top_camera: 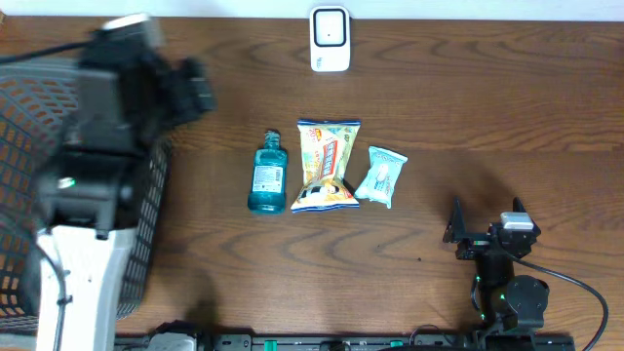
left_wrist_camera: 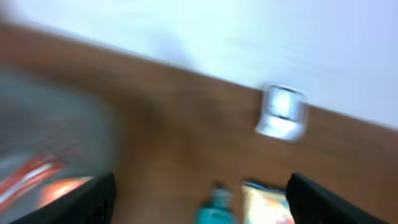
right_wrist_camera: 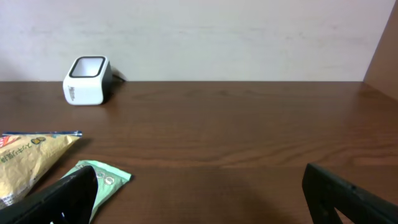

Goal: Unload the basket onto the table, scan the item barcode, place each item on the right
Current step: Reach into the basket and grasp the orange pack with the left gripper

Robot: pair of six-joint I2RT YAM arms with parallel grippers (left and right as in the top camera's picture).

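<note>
My left pincer (left_wrist_camera: 202, 183) is released: in its wrist view both dark fingers (left_wrist_camera: 93, 199) stand wide apart with nothing between them, though that picture is badly smeared. From overhead, this arm hangs over the grey mesh basket (top_camera: 19, 117) at the table's left end, and something orange-red (left_wrist_camera: 37, 183) lies blurred inside the basket. The goods for scanning sit in a row on the brown table (top_camera: 468, 107), well apart from that pincer and off to its right: a blue mouthwash bottle (top_camera: 267, 174), a yellow snack bag (top_camera: 328, 166) just beside it, and a small teal packet (top_camera: 380, 176) just beside the bag. The white barcode scanner (top_camera: 330, 39) stands at the far edge, beyond the row. My right pincer (right_wrist_camera: 199, 171) is also released, fingers (right_wrist_camera: 348, 196) spread wide and holding nothing. It hovers near the table's near edge, with the teal packet near its left finger, the snack bag further left, and the scanner well apart, far ahead on the left.
</note>
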